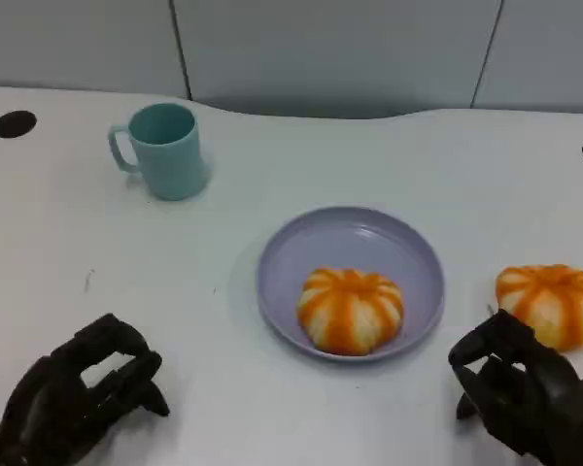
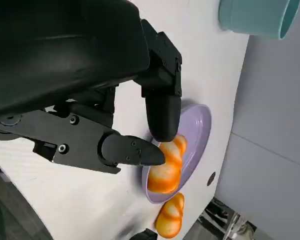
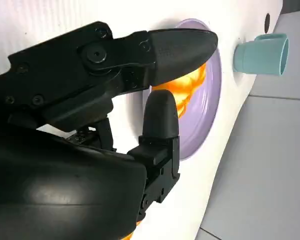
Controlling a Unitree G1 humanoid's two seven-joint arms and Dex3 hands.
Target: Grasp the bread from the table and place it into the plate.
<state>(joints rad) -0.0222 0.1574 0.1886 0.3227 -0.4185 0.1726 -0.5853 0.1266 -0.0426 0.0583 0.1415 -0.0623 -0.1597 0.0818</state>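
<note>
On the white table (image 1: 272,408), bread (image 1: 552,303) lies just beyond the right robot hand (image 1: 520,390).

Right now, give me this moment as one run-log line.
left hand: nearly closed, on table | right hand: nearly closed, beside bread on table | bread in plate: inside purple plate | cup: upright, far left

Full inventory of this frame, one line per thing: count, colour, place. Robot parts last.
bread in plate: 1, orange and white striped, in the plate, toward its near side
bread on table: 1, orange and white striped, right of the plate, just beyond the right hand
plate: 1, lavender, table centre
mug: 1, teal, far left
table: 1, white
left hand: 1, black, near left, holds nothing
right hand: 1, black, near right, holds nothing
</note>
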